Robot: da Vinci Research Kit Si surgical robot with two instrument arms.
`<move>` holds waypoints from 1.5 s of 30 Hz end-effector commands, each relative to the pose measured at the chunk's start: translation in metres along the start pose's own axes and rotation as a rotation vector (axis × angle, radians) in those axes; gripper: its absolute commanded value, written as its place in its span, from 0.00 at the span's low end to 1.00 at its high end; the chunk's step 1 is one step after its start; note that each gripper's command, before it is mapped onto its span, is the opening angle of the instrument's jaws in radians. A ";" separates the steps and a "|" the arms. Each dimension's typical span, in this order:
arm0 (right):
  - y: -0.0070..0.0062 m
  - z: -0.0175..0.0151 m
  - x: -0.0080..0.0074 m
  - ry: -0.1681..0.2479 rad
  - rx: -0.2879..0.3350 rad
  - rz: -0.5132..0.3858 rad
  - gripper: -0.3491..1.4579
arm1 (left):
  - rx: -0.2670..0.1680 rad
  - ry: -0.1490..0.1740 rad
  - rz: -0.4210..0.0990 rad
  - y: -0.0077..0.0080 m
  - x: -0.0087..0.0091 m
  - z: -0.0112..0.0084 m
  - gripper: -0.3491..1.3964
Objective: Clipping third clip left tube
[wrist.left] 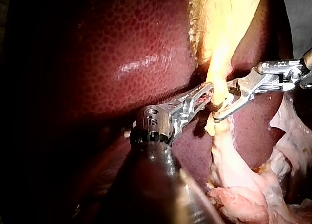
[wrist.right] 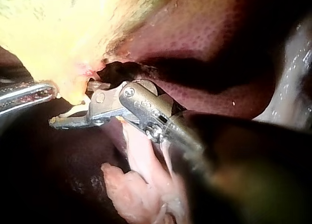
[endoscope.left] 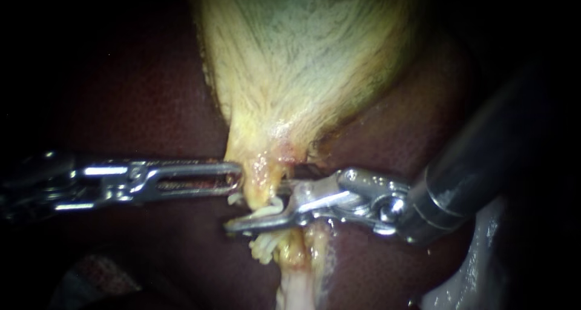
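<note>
The yellow-white gallbladder (endoscope.left: 302,62) narrows to a neck (endoscope.left: 259,174) that runs down into a pale tube (endoscope.left: 293,252). My left instrument (endoscope.left: 237,178) comes in level from the left. Its slotted jaws lie together, gripping the neck's edge (wrist.left: 210,90). My right instrument (endoscope.left: 260,206) reaches in from the right, and its jaws straddle the tube just under the neck. A white clip (endoscope.left: 268,210) sits between those jaws, curved round the tube (wrist.left: 222,103). Just below them, more white clips (endoscope.left: 263,246) sit on the tube. The right wrist view shows the same straddle (wrist.right: 73,104).
Dark red liver (endoscope.left: 151,104) lies behind and on both sides of the gallbladder. Pale loose tissue (endoscope.left: 472,267) sits at the lower right and hangs below the tube (wrist.left: 243,195). The right instrument's thick shaft (endoscope.left: 484,158) crosses the right side.
</note>
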 end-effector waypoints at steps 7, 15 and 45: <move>-0.0001 -0.0006 0.0004 0.001 0.000 0.047 0.42 | 0.002 0.001 0.000 0.0000 0.0000 0.0000 0.00; -0.0003 -0.0013 0.0015 0.004 0.000 0.062 0.40 | 0.002 0.001 0.000 0.0000 0.0000 0.0000 0.00; 0.0001 -0.0019 0.0009 -0.008 -0.020 0.089 0.00 | 0.001 0.001 0.001 0.0000 0.0000 0.0001 0.00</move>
